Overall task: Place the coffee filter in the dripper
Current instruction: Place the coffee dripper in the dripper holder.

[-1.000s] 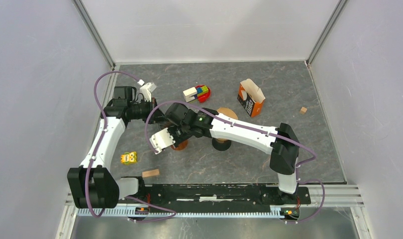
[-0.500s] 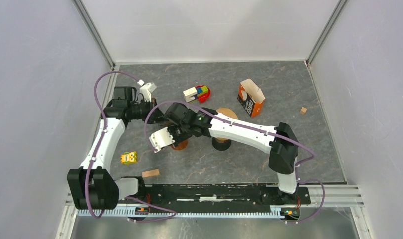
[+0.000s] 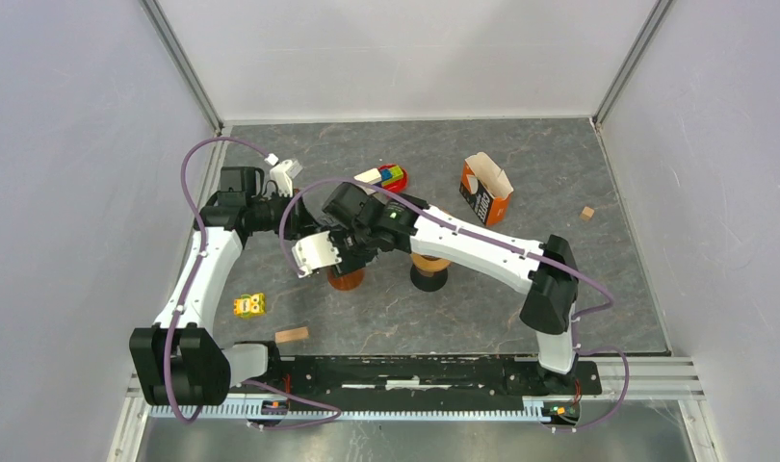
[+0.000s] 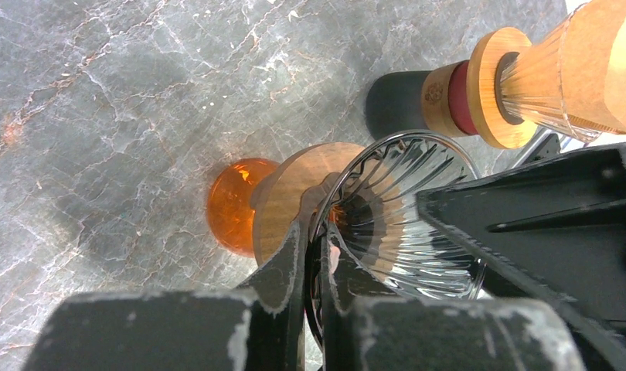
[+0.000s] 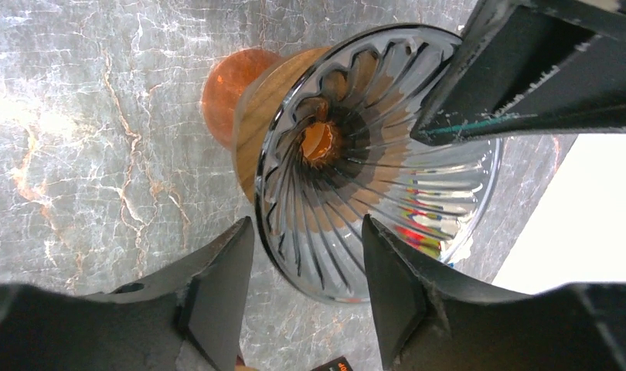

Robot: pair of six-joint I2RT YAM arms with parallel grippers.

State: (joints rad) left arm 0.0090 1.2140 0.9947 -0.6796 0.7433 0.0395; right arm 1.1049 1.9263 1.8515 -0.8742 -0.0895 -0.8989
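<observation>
Well, left gripper (image 4: 315,236): its two fingers pinch the thin rim of the glass dripper (image 4: 403,209) and hold it.
Right gripper (image 5: 306,224): its fingers stand wide apart close to the rim, and nothing is held between them.
Glass dripper: a see-through cone with ribs. It sits in a wood collar (image 4: 283,201) over an orange base (image 4: 229,205) on the table (image 4: 101,116).
Inside the cone: only the ribs and the small hole at the bottom show. No paper can be seen in it.
Coffee filter: it cannot be found for sure. A tan lining (image 4: 607,54) in the other dripper (image 4: 495,85) close by may be paper. The orange box (image 3: 485,192) farther back may hold more.
How the filter will likely feel: very light, thin and floppy. It probably bends and tears easily, and a hard squeeze would crush it.
Where to hold the filter: most likely by its top edge or folded seam, with a soft pinch and the point facing down.
How the dripper will likely feel: hard, smooth and slippery. Glass can chip or break, so the hold on the rim should be firm but gentle.
</observation>
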